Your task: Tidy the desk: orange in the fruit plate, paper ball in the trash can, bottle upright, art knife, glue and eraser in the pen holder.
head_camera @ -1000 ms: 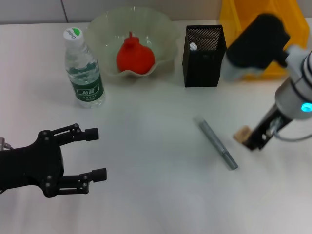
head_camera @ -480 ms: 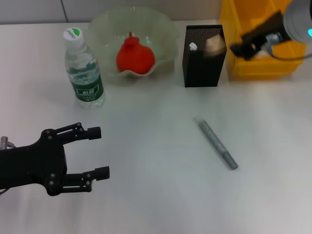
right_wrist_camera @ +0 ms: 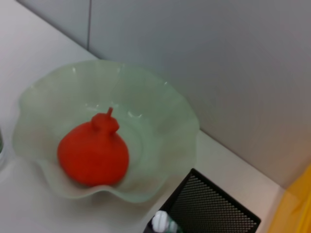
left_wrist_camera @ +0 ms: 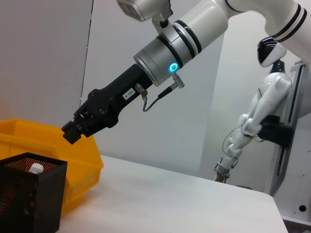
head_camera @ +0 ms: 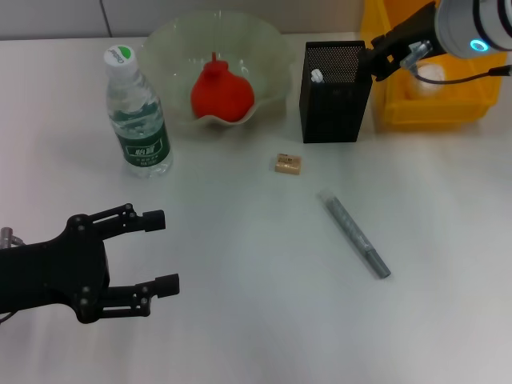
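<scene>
On the bench [head_camera: 448, 208], seen from the head camera, one small tan eraser [head_camera: 287, 164] lay flat in front of the black mesh pen holder [head_camera: 334, 92], outside it, between the holder and the one grey art knife [head_camera: 355, 234]. The right hand [head_camera: 373, 64] hung just above the holder's rim on the side toward the yellow trash can [head_camera: 424, 112]; it carried nothing I could see, though whether its fingers were apart or together I could not tell. My judgement: the eraser step was in hand and not done, so the next move called for reaching down, pinching the eraser and dropping it squarely through the holder's mouth. One orange [head_camera: 221, 91] sat in the one fruit plate [head_camera: 264, 48], one bottle [head_camera: 138, 114] stood upright beside the plate, and a white-capped thing, likely the glue [head_camera: 317, 77], showed inside the holder. The left hand [head_camera: 158, 252] hovered above the bench at the left side, fingers spread apart and empty.

In the left wrist view, the right hand [left_wrist_camera: 73, 133] hung over the pen holder [left_wrist_camera: 29, 194], with the trash can [left_wrist_camera: 73, 165] behind it; its fingers were not clear.

In the right wrist view, there was one orange [right_wrist_camera: 93, 150] in the plate [right_wrist_camera: 160, 131], one holder [right_wrist_camera: 209, 211] and one white cap [right_wrist_camera: 163, 222] inside it.
</scene>
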Controlling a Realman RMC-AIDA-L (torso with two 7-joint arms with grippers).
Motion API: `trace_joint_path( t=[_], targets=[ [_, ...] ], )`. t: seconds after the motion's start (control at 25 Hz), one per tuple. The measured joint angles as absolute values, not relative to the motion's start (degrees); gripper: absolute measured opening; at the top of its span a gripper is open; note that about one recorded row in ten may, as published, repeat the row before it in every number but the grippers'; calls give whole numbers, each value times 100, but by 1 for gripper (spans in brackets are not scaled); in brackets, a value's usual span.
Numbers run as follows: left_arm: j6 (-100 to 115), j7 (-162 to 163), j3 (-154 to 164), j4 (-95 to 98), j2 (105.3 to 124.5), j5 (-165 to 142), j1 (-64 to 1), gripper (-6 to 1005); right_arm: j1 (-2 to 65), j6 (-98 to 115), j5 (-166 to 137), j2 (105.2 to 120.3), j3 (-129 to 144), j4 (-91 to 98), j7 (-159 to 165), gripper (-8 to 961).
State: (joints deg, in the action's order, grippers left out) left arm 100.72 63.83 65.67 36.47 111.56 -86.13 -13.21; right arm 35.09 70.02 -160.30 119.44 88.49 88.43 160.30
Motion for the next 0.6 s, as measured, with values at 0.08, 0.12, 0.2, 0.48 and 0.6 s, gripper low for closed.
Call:
trace_joint_path(
  t=[0.08, 0.12, 0.2, 0.48, 0.6],
  targets=[
    [10071, 6384, 6567, 3647, 11156, -8613, -1321, 852, 3522, 7054, -16029, 11941, 8902, 8849, 16029, 200],
    [10071, 6386, 6566, 3647, 11156, -8613, -1322, 852, 3532, 7154, -16027, 11940, 8943, 8917, 16028, 206],
    [10058, 6388, 6565, 3647, 11155, -8613, -1336, 852, 3543, 7231, -16024, 11939, 8964, 8957, 16028, 217],
    [10012, 6390, 6565, 3647, 11146, -8613, -1373, 851, 3779, 7914, -15986, 11945, 9240, 8971, 16024, 255],
    [9983, 6390, 6565, 3648, 11141, -8613, -1375, 851, 3875, 7954, -15844, 11944, 9411, 8773, 16005, 290]
  ],
)
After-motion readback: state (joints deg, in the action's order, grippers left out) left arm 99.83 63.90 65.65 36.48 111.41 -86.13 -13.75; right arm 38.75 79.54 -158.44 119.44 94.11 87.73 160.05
